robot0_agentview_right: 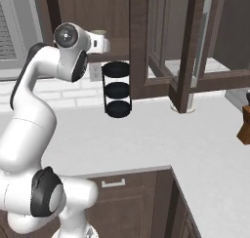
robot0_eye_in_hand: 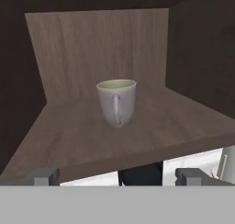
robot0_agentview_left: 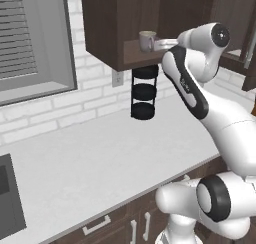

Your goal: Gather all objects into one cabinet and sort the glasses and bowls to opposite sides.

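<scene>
Here we see the mug standing upright on the bottom shelf of the cabinet, about midway between its side walls and set back from the front edge, handle facing us. Our gripper hangs just outside that front edge, fingers spread wide and holding nothing. Below the cabinet, a black three-tier rack stands on the counter.

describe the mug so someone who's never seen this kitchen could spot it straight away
Find the dark brown wall cabinet mounted on the white brick wall, right of the window. On its bottom shelf stands the mug, upright and alone, with the open gripper held just in front of it. It is pale grey-beige with a handle facing outward, unlike the black three-tier rack on the counter below.
</scene>
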